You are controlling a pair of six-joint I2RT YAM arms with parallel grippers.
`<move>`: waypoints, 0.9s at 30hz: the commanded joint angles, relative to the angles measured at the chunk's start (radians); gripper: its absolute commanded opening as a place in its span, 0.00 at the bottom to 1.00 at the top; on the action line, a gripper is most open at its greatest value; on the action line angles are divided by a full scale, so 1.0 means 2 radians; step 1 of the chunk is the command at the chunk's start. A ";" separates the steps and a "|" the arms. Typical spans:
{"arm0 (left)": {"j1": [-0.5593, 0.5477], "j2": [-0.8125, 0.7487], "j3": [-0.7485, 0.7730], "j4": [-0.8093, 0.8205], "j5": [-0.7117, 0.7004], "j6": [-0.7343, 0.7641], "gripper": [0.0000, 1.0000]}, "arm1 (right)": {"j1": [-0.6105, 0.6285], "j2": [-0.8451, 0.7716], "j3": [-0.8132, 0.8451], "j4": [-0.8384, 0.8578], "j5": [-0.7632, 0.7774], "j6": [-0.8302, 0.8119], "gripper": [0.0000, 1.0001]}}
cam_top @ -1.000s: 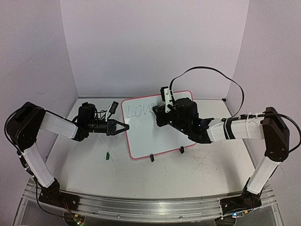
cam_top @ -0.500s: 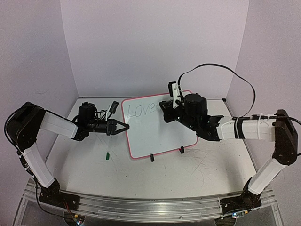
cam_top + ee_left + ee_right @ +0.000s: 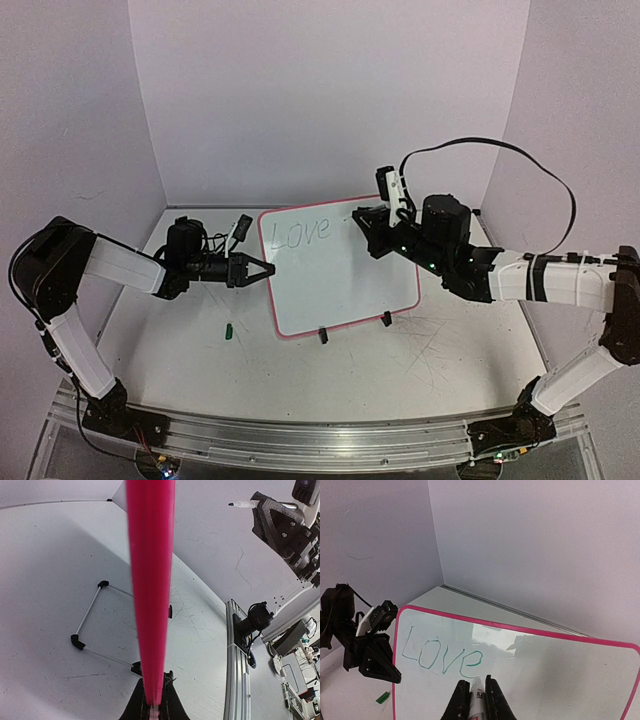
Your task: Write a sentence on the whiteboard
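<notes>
Whiteboard (image 3: 345, 285), centre frame: left hand (image 3: 258, 270) clenched on its left edge; right hand (image 3: 365, 222) over its upper right, grasping a marker (image 3: 478, 707); handwriting (image 3: 302, 234) upper left.

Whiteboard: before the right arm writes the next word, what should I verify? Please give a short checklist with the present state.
1. Grip of left pincer on the whiteboard frame: ok.
2. Grip of right pincer on the marker: ok.
3. Written word "Love" readable, not smeared: ok.
4. Bare surface to the right of "Love" for the next word: ok.
5. Contact of marker tip with the board: cannot tell.
6. The green cap lies apart from the board: ok.
</notes>
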State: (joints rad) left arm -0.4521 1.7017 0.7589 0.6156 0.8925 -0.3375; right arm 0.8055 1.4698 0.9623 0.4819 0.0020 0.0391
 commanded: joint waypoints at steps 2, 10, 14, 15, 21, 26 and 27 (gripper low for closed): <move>0.000 -0.021 0.003 -0.016 -0.072 0.042 0.00 | 0.000 -0.011 -0.003 0.002 0.024 -0.025 0.00; -0.001 -0.006 0.012 -0.023 -0.066 0.042 0.00 | 0.000 -0.007 -0.001 -0.007 0.041 -0.047 0.00; -0.001 -0.003 0.018 -0.027 -0.066 0.042 0.00 | 0.001 0.008 0.006 -0.008 0.019 -0.039 0.00; -0.001 -0.004 0.018 -0.027 -0.067 0.042 0.00 | 0.001 0.012 0.009 -0.009 0.014 -0.037 0.00; -0.001 -0.008 0.019 -0.030 -0.072 0.045 0.00 | 0.001 0.031 0.026 -0.009 0.003 -0.038 0.00; -0.001 -0.009 0.020 -0.033 -0.076 0.047 0.00 | 0.000 0.028 0.017 0.005 0.026 -0.035 0.00; -0.001 -0.009 0.020 -0.033 -0.076 0.047 0.00 | -0.002 0.023 0.010 0.016 0.034 -0.029 0.00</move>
State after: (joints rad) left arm -0.4599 1.6856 0.7658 0.5714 0.8663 -0.3096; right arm 0.8055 1.5387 0.9705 0.4397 0.0236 -0.0311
